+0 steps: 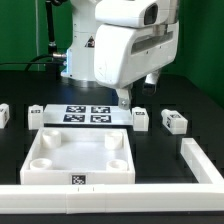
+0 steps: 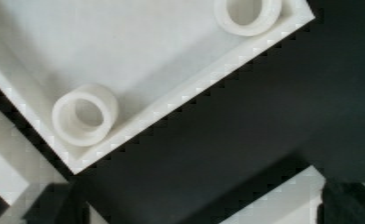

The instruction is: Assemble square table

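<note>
The square tabletop [image 1: 78, 158] is a white slab with a raised rim and round corner sockets, lying socket side up near the front of the black table. In the wrist view its corner [image 2: 152, 60] fills the frame, with two sockets [image 2: 85, 115] showing. White tagged legs lie apart behind it: one [image 1: 4, 113] and another [image 1: 34, 116] at the exterior view's left, one [image 1: 140, 118] and another [image 1: 175, 122] at the right. My gripper [image 1: 124, 98] hangs above the table behind the slab, beside the leg at the right. Its fingers [image 2: 348, 200] stand apart with nothing between them [image 2: 193, 208].
The marker board [image 1: 85, 113] lies flat behind the slab. A long white bar fence [image 1: 100, 200] runs along the front and up the exterior view's right side [image 1: 200, 160]. The arm's bulky white body [image 1: 125, 45] hangs over the back of the table.
</note>
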`<state>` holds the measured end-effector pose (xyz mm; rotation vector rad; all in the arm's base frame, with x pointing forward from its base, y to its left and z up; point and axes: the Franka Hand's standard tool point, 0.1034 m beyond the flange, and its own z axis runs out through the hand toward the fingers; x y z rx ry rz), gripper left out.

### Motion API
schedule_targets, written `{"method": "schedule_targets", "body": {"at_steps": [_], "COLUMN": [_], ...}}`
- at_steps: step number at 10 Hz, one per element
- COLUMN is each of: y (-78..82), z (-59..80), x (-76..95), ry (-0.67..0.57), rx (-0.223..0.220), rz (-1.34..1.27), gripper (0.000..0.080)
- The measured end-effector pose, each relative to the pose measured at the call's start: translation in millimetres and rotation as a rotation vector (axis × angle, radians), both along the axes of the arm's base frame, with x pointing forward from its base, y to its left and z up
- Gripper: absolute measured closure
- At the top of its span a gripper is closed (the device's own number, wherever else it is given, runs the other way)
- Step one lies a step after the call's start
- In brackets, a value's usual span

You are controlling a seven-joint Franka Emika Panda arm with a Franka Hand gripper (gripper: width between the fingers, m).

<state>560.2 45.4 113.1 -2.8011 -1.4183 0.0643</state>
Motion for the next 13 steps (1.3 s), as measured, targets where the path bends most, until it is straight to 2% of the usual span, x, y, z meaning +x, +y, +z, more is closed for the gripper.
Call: {"method": "schedule_targets", "body": {"at_steps": [6, 7, 8, 9, 13], "y": [-2.1, -13.8, -24.8, -28.4, -30.4], "z": [-0.6, -9.1, -20.6, -24.5, -26.1], "x": [-0.8, -16.7, -41.5, -48.6, -47.4], "ry": [-0.005, -0.03, -0.018, -0.006, -0.015], "rx": [-0.002, -0.002, 0.001, 0.004, 0.003], "rz": [0.038, 0.214, 0.276, 0.259, 0.309], "gripper": [0.015, 0.015, 0.015, 0.015, 0.015]}}
